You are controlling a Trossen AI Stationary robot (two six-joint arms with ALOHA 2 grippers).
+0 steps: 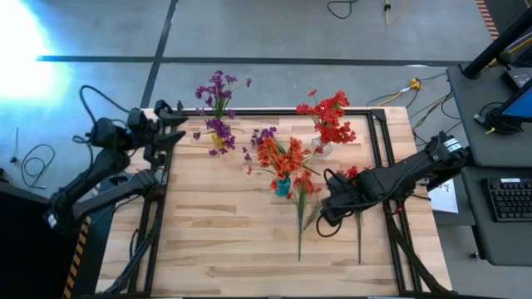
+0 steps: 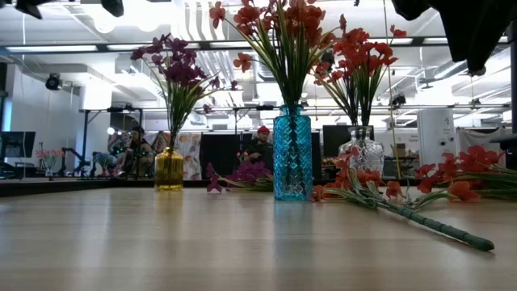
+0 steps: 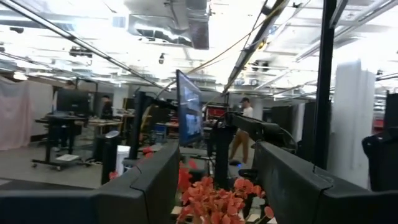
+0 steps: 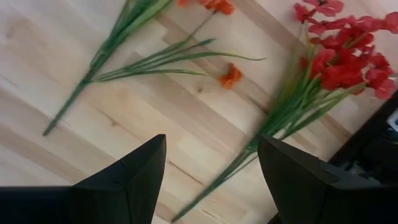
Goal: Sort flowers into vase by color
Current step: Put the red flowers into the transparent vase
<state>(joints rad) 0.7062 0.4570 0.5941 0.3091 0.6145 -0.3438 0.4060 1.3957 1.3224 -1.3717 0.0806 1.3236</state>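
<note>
Standing on my pale wooden table (image 1: 216,241) are three vases. One is a small yellow glass vase (image 2: 169,169) with purple flowers (image 2: 176,69) in it, near the back on my left side. One is a tall blue ribbed glass vase (image 2: 292,153) in the middle with orange-red flowers (image 2: 283,28) in it. One is a clear cut-glass vase (image 2: 363,153) with red flowers (image 2: 355,56) in it, toward the back on my right.

Three loose sprigs lie flat on the table. One purple sprig (image 1: 263,135) lies behind the blue vase; in the low view the vase hides part of it. One orange-red sprig with a long green stem (image 1: 300,218) lies in front of the blue vase. One red sprig (image 4: 339,65) lies just beside my right gripper (image 1: 329,208).

My right gripper hovers over the table above the red sprig, near the right edge. Its two dark fingers (image 4: 134,171) stand apart with nothing between them. In the low view only a dark bit of that arm shows at the top.

My left gripper (image 1: 176,124) waits up off the table at the left back corner, near the yellow vase. Its fingers (image 3: 155,180) are apart too and hold nothing. The left wrist view shows only some orange-red blossoms low between them, a bit blurry.
</note>
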